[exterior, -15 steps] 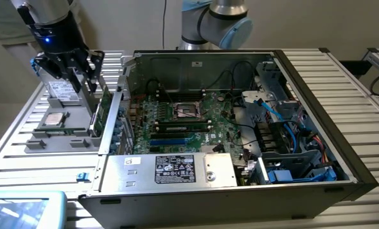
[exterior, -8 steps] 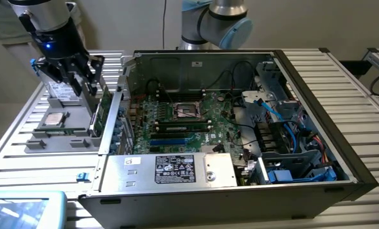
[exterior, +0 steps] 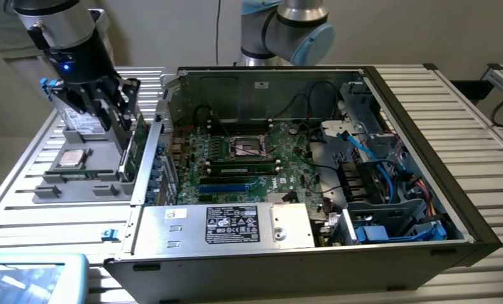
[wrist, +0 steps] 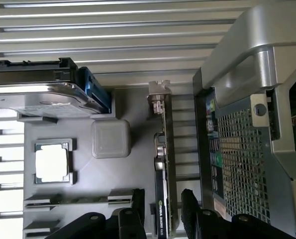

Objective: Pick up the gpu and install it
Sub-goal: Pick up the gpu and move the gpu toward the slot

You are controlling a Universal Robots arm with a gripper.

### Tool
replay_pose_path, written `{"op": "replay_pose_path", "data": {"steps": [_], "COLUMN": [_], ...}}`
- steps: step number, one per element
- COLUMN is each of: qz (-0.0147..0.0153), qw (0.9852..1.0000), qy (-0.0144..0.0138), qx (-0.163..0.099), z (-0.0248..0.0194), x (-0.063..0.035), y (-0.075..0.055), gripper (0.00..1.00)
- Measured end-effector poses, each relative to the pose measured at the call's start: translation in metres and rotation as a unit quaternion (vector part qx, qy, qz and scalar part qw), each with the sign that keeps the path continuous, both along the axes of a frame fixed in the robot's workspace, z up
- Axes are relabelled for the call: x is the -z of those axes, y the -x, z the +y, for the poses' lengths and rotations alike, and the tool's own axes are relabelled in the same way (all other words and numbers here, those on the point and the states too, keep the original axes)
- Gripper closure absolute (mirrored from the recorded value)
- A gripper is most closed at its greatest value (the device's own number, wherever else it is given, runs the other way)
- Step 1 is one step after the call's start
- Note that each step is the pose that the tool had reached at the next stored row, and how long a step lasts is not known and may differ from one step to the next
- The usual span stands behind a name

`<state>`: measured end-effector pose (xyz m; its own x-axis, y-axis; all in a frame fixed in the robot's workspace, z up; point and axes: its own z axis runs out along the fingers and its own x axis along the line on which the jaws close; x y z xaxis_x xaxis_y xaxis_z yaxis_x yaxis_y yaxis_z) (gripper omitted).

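- The gripper [exterior: 99, 109] hangs with its fingers part open and holds nothing. It is over the grey parts tray [exterior: 66, 193], at the exterior view's left of the open computer case [exterior: 277, 278].
- The gpu [wrist: 163, 164] stands on edge in the tray beside the case, apparently untouched.
- The step in hand looks like the pick-up approach, and a grasp calls for straddling the thin card squarely.

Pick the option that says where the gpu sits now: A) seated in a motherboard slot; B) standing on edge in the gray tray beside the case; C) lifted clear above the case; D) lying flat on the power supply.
B: the gpu stands on edge in the gray tray, outside the case, with the open gripper over it.
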<state>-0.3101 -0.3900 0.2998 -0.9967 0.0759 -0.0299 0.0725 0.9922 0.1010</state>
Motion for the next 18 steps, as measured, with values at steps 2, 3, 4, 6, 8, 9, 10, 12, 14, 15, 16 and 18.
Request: {"op": "replay_pose_path", "data": {"steps": [2,3,4,6,8,9,10,12,14,15,16,18], "qz": [-0.0013,-0.0021,-0.0028,-0.0046,-0.0070,-0.0082,-0.0088,-0.0095,-0.0098,-0.0099,-0.0101,-0.0111], "qw": [1.0000,1.0000,1.0000,1.0000,1.0000,1.0000,1.0000,1.0000,0.9999,0.9999,0.9999,0.9999], "qy": [0.0000,0.0000,0.0000,-0.0001,-0.0002,-0.0002,-0.0002,-0.0003,-0.0003,-0.0003,-0.0003,-0.0003], "qx": [0.002,0.002,0.003,0.003,0.003,0.003,0.003,0.003,0.003,0.002,0.002,0.001], "z": [0.0000,0.0000,0.0000,-0.0002,-0.0004,-0.0003,-0.0004,-0.0007,-0.0007,-0.0008,-0.0008,-0.0008], "x": [0.0031,0.0046,0.0064,0.0097,0.0128,0.0143,0.0161,0.0198,0.0234,0.0252,0.0271,0.0303], "y": [0.001,0.001,0.001,0.002,0.003,0.003,0.003,0.003,0.004,0.004,0.004,0.004], "gripper": [0.56,0.56,0.56,0.56,0.56,0.56,0.56,0.56,0.56,0.56,0.56,0.56]}}
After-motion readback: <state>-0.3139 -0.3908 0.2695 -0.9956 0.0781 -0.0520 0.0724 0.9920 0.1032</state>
